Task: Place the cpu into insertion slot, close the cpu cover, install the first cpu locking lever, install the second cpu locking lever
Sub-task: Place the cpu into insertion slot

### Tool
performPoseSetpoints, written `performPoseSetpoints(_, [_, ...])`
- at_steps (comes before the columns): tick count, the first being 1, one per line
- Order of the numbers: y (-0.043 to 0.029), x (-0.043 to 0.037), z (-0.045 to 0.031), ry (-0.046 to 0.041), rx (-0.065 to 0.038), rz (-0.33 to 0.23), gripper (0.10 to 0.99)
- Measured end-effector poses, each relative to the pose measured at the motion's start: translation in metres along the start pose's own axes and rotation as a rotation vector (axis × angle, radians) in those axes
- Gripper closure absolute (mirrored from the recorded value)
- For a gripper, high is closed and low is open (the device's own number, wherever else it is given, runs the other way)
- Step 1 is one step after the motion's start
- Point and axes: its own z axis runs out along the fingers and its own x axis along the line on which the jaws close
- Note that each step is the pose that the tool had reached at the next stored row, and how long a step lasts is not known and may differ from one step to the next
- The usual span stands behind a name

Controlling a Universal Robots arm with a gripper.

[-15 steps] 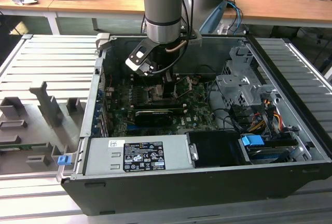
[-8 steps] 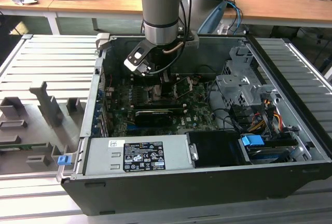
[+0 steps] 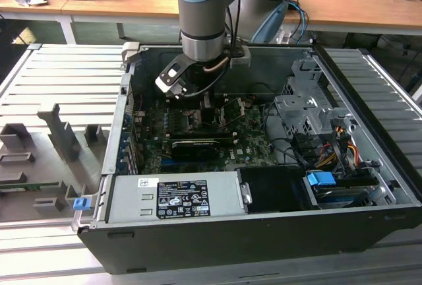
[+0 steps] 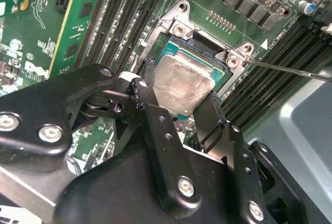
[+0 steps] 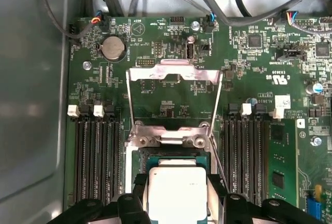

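My gripper reaches down into the open computer case over the green board. In both wrist views its black fingers press on two opposite edges of the cpu, whose silver top faces up. The gripper is shut on it. The cpu sits right over the insertion slot; whether it rests in the slot I cannot tell. The cpu cover stands swung up and open to the right of the slot. A thin locking lever juts out free beside the slot.
Memory slots flank the socket on both sides. A long black card lies across the board, and a grey labelled box sits at the case front. A metal drive cage with cables stands at the exterior view's right.
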Motion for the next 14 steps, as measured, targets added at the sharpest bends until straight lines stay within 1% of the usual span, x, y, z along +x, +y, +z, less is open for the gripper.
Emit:
performPoseSetpoints(1, [0.0002,0.0002,0.0005,-0.0004,0.001,0.001,0.549])
performPoseSetpoints(4, [0.0019,0.0009,0.0023,-0.0018,0.007,0.002,0.549])
performPoseSetpoints(7, [0.0025,0.0011,0.0042,-0.0036,0.009,0.001,0.549])
performPoseSetpoints(9, [0.0033,0.0013,0.0051,-0.0071,0.012,0.001,0.549])
performPoseSetpoints(10, [0.0036,0.0014,0.0054,-0.0118,0.012,0.001,0.549])
performPoseSetpoints(11, [0.0037,0.0014,0.0057,-0.0139,0.012,0.001,0.549])
performPoseSetpoints(12, [0.0038,0.002,0.0064,-0.0192,0.012,0.0,0.549])
performPoseSetpoints(14, [0.0038,0.0035,0.0069,-0.0232,0.012,0.0,0.549])
